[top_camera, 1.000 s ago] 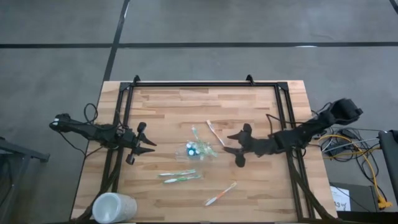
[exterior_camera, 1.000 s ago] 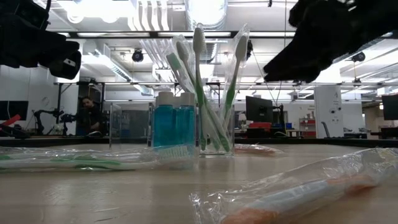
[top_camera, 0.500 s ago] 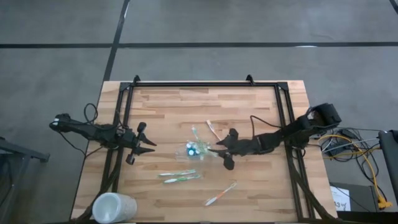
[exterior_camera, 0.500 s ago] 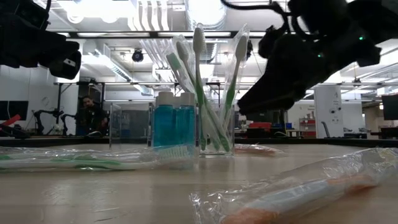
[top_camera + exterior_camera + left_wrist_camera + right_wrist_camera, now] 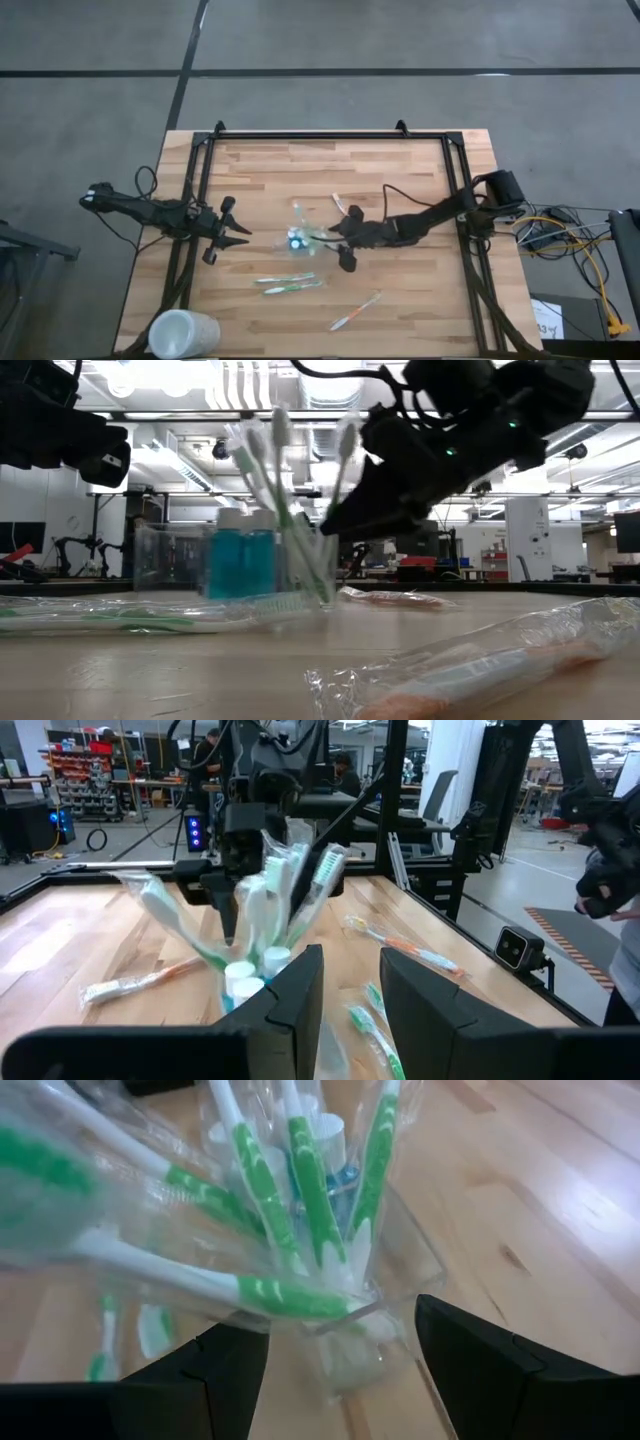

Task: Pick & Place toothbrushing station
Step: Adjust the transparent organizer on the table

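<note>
The see-through holder (image 5: pixel 297 238) stands upright on its base at mid-table, holding wrapped green-and-white toothbrushes (image 5: pixel 300 1190) and blue tubes (image 5: pixel 232 563). It also shows in the low view (image 5: pixel 300 565) and the left wrist view (image 5: pixel 262 955). My right gripper (image 5: pixel 326 238) is open at the holder's right side, low over the table. Its fingers (image 5: pixel 480 1370) are at the height of the holder's rim. My left gripper (image 5: pixel 243 237) waits at the table's left, slightly open and empty. My right gripper comes at the holder slanting down from the table's right, its fingertips at the upper rim. Which finger or inner face touches the wall I cannot tell. The holder stands upright on the table.
Two wrapped green toothbrushes (image 5: pixel 288 284) and a wrapped orange one (image 5: pixel 354 311) lie nearer the front edge. Another orange one (image 5: pixel 342 205) lies just behind the gripper. A frosted white cup (image 5: pixel 183 333) stands at the near left corner. Black frame rails (image 5: pixel 330 134) line the table.
My right gripper has gone toward the table's left and down, reaching the holder with its fingers open around it. The holder has slid a little toward the table's left, still upright, with its brushes and tubes.
</note>
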`<action>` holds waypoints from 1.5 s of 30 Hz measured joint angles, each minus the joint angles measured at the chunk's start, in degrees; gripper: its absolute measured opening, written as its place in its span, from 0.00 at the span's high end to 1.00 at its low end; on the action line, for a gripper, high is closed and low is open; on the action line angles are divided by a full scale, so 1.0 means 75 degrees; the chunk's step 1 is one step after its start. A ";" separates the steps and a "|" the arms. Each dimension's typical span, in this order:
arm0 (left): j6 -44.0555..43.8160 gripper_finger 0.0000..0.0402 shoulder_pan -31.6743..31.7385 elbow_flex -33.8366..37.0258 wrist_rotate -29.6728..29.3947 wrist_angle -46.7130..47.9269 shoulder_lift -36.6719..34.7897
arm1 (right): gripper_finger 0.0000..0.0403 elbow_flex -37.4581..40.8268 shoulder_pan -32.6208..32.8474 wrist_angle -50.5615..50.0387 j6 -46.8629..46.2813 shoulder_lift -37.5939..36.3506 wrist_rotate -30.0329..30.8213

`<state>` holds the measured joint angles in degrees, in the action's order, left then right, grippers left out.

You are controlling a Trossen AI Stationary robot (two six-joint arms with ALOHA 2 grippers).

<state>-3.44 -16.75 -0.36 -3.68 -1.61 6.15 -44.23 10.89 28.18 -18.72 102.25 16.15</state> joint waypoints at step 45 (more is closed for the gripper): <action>0.0000 0.73 0.0003 0.0000 0.0000 0.0000 0.0012 | 0.39 0.0171 -0.0442 -0.0280 0.0740 -0.1856 -0.0904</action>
<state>-3.44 -16.73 -0.36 -3.68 -1.61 6.24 -42.95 7.57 26.08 -13.17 88.33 9.37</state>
